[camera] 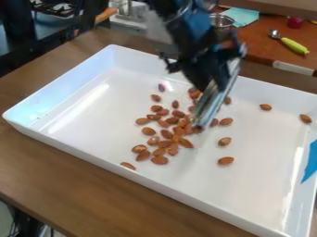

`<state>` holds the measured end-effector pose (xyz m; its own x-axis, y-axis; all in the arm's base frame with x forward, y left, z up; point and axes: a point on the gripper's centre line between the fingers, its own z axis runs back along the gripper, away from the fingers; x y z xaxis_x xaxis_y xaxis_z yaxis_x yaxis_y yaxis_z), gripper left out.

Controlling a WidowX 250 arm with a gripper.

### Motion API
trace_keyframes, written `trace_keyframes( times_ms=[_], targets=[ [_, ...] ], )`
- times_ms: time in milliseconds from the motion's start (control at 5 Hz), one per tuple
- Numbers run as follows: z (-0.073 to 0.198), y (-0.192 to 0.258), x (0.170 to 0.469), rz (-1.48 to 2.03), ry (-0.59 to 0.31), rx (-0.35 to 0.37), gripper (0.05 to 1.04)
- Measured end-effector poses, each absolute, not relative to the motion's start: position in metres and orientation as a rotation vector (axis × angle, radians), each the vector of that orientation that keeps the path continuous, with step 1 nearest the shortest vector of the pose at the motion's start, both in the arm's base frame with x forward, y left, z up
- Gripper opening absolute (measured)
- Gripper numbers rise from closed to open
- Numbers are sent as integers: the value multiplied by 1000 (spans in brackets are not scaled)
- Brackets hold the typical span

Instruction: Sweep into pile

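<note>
One bench (68, 173) carries one white tray (133, 173). Inside the tray, over thirty almonds (167, 134) overlap, exact count unclear. Above them, one tilted scraper (215, 102) hangs at the hand (215, 79), whose opening and grip I cannot tell. Beyond the tray lie one green-handled spoon (293, 45) and one pale-blue cloth (243, 16).

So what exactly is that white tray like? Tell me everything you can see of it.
The white tray is rectangular and shallow, with raised, outward-sloping walls and a smooth, glossy surface, perhaps plastic. It sits level on a brown wooden table, its right end partly cut off by the picture's edge. Almonds lie on its floor, and a blue patch shows at its right wall. Whether the flat tool touches it, I can't tell.
</note>
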<state>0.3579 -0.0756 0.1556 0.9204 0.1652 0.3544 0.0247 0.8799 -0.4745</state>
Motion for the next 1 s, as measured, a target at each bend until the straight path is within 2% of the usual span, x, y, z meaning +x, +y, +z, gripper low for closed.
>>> trace_keyframes(
  times_ms=[200, 400, 600, 800, 1000],
  targets=[
    [157, -110, 367, 21, -365, -571, 316],
    [151, -137, 376, 5, -338, -615, 315],
    [137, -151, 380, 25, -299, -616, 316],
    [120, -160, 382, 53, -266, -582, 316],
    [117, -164, 389, 57, -275, -561, 315]
  ],
)
